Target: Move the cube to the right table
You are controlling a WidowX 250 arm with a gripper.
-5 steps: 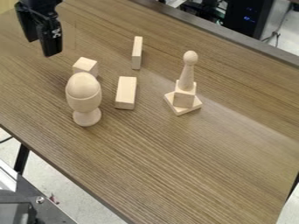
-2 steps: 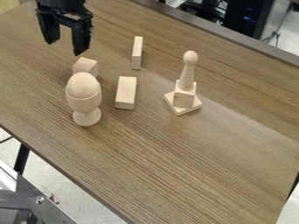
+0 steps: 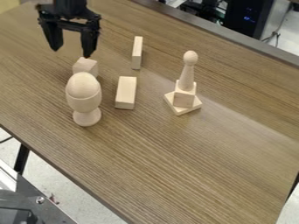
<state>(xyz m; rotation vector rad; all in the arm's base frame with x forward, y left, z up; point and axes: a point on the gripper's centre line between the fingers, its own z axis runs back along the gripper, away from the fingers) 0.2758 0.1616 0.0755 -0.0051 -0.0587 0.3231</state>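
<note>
While the brown table (image 3: 192,175) carries all the wooden pieces, the black claw (image 3: 71,53) hangs over its far left part, its two fingers spread apart with nothing between them. Toward the right stands a pin (image 3: 186,78) on a block and a square base; at the left, nearer the camera, an egg in a cup (image 3: 84,96) stands upright. A thick block (image 3: 126,92) lies between these two, and a thinner block (image 3: 137,53) is farther off.

Smallest is the loose cube (image 3: 86,65), likely the one meant, on the left part of the table, just beyond the egg. It lies on the near side of the claw and a little right of the gap's middle, about in line with the right-hand finger. The next move probably calls for a shift nearer and slightly right before lowering; going straight down could set that finger on the cube.
</note>
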